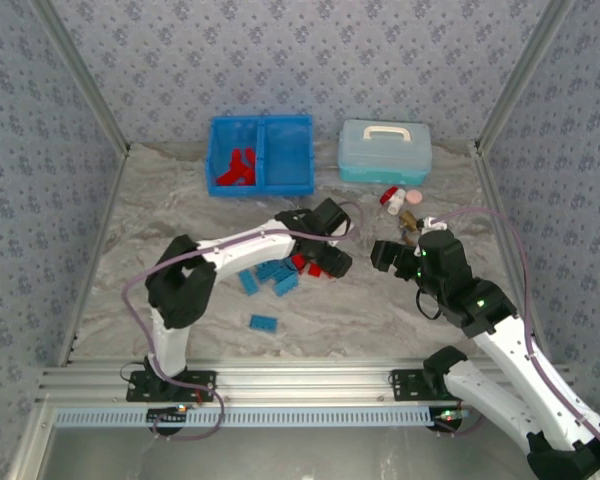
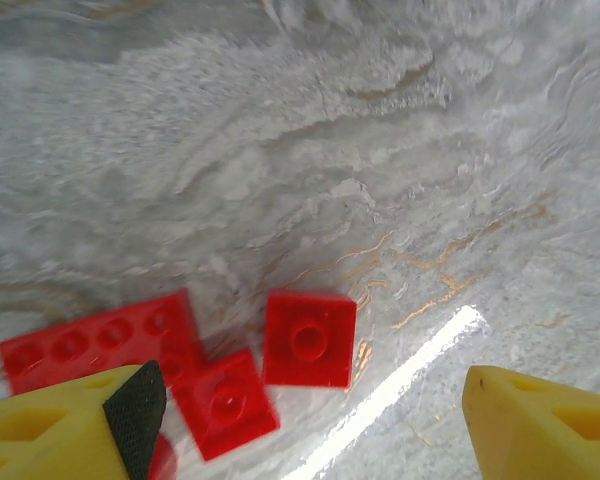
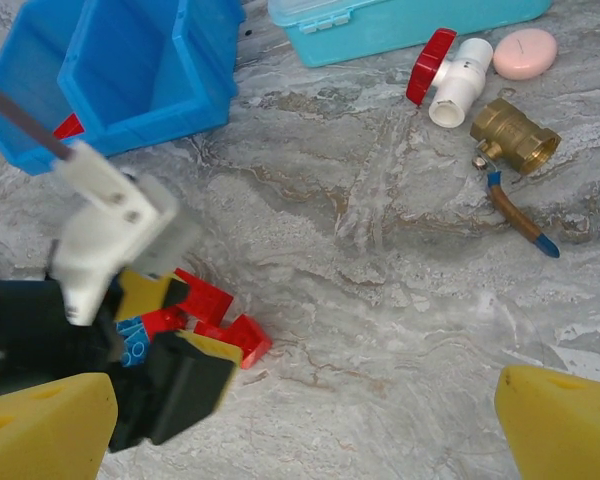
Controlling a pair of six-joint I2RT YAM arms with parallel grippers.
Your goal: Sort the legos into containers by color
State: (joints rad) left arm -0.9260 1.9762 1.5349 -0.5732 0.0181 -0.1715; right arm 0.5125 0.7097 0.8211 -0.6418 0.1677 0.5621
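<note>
**A:** Where are the loose pieces?

**B:** Well in front of the bin point(image 1: 280, 188). Red legos point(image 2: 310, 338) touch each other, with blue legos point(image 1: 275, 275) alongside. More reds lie in its left compartment point(image 1: 225, 140).

**A:** And the grippers?

**B:** The left gripper point(image 2: 305, 420) hangs over the reds, jaws apart and empty. The right gripper point(image 1: 392, 255), also in front of the bin, is spread wide, holding nothing.

**A:** What's the risk?

**B:** The bricks are crowded. Closing could pinch two at once, or knock one askew so it slips.

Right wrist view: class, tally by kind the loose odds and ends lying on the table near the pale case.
White valve with red handle: 1
Pink oval piece: 1
Brass fitting: 1
Brown rod with blue tips: 1
Total: 4
</note>
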